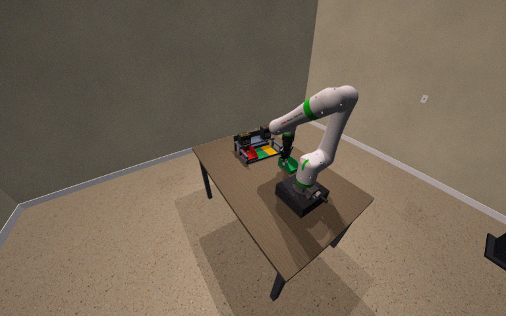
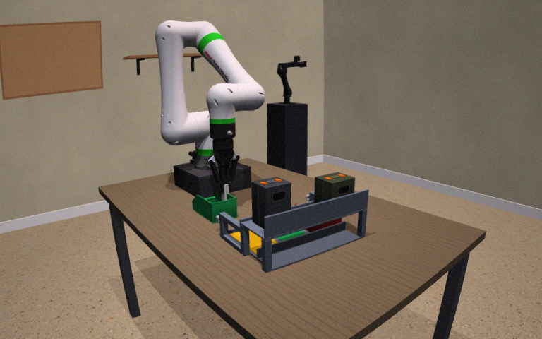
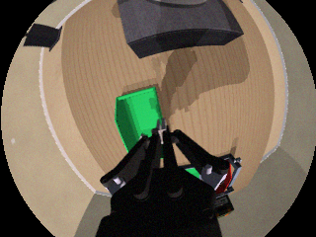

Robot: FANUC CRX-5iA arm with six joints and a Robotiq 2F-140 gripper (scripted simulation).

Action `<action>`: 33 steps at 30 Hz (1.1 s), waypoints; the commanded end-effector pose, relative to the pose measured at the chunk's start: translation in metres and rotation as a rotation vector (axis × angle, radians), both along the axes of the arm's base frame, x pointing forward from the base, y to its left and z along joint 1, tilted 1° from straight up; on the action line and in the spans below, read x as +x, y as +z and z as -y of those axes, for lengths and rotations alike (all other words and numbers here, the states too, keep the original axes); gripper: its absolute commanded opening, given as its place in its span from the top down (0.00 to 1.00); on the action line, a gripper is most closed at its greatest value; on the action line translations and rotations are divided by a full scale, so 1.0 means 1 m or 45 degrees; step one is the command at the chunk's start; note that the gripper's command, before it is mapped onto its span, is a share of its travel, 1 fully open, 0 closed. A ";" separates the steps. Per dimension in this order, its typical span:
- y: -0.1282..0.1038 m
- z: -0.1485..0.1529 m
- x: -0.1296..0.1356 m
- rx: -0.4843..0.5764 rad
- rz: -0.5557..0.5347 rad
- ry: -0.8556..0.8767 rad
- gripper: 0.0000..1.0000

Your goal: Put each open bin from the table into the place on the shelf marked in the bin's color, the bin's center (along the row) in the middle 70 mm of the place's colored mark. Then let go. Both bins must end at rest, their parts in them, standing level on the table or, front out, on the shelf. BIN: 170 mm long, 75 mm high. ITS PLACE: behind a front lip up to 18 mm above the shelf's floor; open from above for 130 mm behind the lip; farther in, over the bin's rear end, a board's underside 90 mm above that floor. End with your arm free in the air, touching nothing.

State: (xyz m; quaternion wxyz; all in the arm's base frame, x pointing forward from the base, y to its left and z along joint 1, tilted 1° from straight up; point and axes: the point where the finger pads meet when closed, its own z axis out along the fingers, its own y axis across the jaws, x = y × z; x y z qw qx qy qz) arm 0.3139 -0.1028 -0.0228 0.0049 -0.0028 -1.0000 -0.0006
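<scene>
Gripper (image 2: 224, 188) is pinching one wall of the green bin (image 2: 212, 206), which is standing on the table (image 2: 167, 239) beside the shelf (image 2: 315, 213). Grasp step appears complete; next comes lifting it level toward the green mark (image 1: 262, 151).

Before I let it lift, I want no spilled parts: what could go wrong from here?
1. The gripper is shut on one wall of the green bin, a thin, off-centre hold; the bin may tilt when lifted.
2. The red bin already sits next to the green mark, so drifting sideways could knock it.
3. Dark boxes stand on the board over the shelf; a high approach may hit them.
</scene>
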 end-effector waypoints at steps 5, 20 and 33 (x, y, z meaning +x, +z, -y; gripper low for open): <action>0.000 0.000 0.000 0.000 0.000 0.000 1.00; 0.003 0.000 0.000 0.000 0.000 0.000 1.00; 0.012 0.000 0.000 0.000 0.000 0.000 1.00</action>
